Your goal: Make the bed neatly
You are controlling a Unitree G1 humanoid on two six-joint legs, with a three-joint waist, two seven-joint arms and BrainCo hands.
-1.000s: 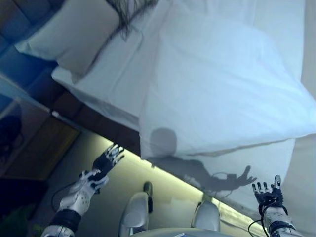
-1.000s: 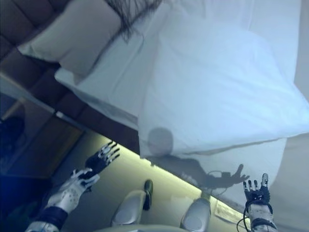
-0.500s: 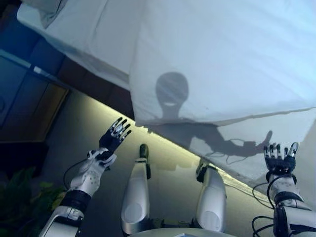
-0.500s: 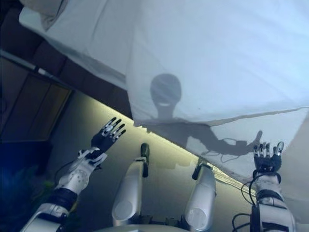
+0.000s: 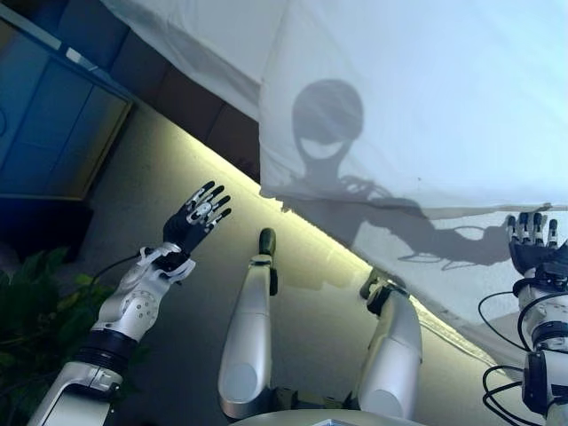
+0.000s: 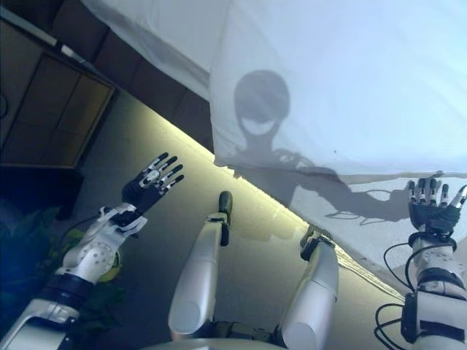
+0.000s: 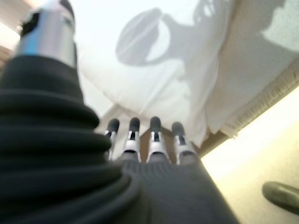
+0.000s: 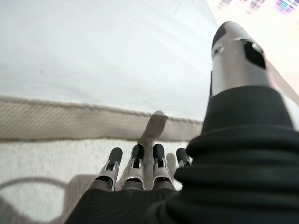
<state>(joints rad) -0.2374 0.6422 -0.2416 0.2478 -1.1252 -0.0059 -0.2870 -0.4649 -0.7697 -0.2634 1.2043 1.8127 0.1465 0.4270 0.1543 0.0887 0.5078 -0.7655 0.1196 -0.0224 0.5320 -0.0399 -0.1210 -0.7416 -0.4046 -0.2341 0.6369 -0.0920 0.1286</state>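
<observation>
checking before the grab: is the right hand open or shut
Open. The right hand shows straight, spread fingers holding nothing, raised by the white duvet edge.

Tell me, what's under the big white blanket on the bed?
Below the white blanket's hanging edge, a paler sheet layer with a beige band shows. Whatever lies further under it is covered. Both hands are off it.

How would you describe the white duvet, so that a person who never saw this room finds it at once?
Start from the bed, whose dark side runs along the lit floor. On top lies the white duvet, its corner hanging over the bed's edge between the open left hand and the open right hand. Unlike the flat sheet beside it, it is thick and raised.
</observation>
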